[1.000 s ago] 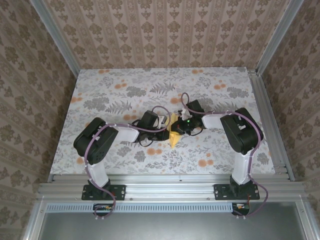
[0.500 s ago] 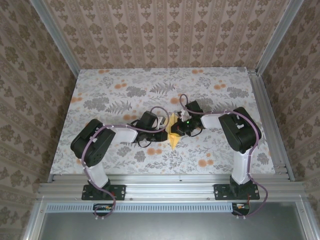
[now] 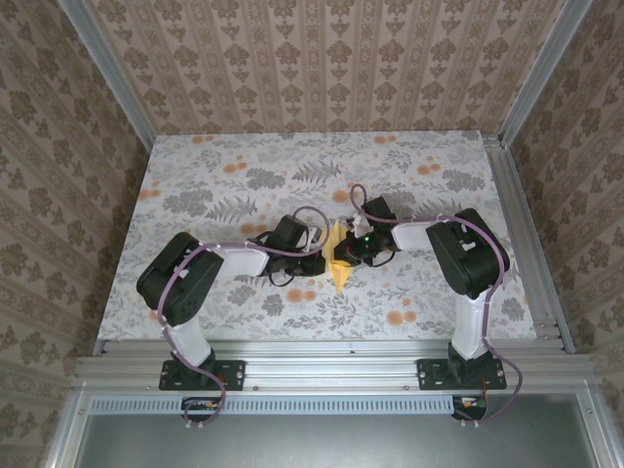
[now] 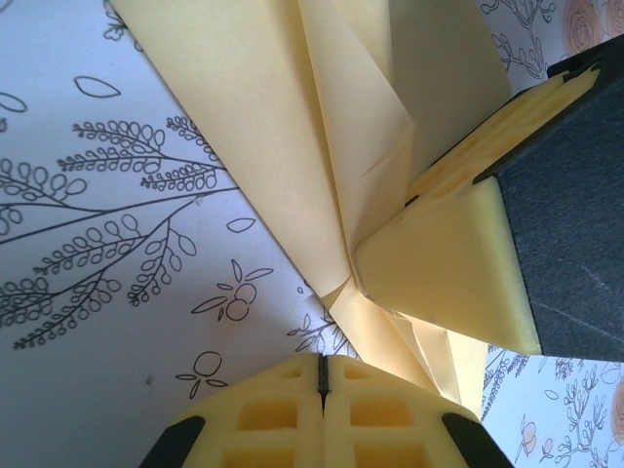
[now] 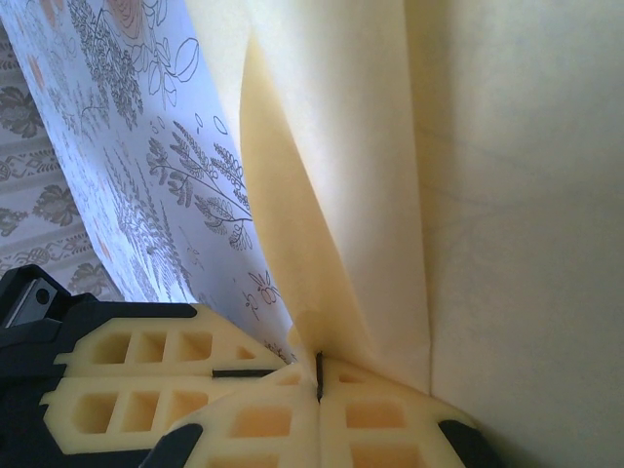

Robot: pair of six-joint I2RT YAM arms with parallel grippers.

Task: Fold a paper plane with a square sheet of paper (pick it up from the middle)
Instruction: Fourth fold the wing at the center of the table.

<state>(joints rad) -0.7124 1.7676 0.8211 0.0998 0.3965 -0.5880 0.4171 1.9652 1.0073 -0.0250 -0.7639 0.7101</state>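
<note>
Your two arms meet at the middle of the table (image 3: 224,166), and the paper (image 3: 337,275) sits right between their tips, a narrow pale-yellow shape, partly folded, with one end toward the back wall and the other toward you. The left claw (image 3: 320,261) comes at it from the left and the right claw (image 3: 349,255) from the right, so close that their tips almost touch over the sheet. From the left wrist you see your own two pads (image 4: 283,414) pressed flat together. The folded layers fan upward from a spot just right of that tip, and you cannot tell whether any layer is caught in the seam. The right claw's pad (image 4: 448,283) leans on the paper there, squeezing the creases to a point. From the right wrist, the right claw is shut too, and a crease of the paper (image 5: 507,195) runs straight down into the seam between its pads (image 5: 380,419), so it is clamped on the sheet. The left claw's pads (image 5: 146,390) lie just beside it, on the left, tip to tip. The sheet stands up off the flowered surface along that edge.
</note>
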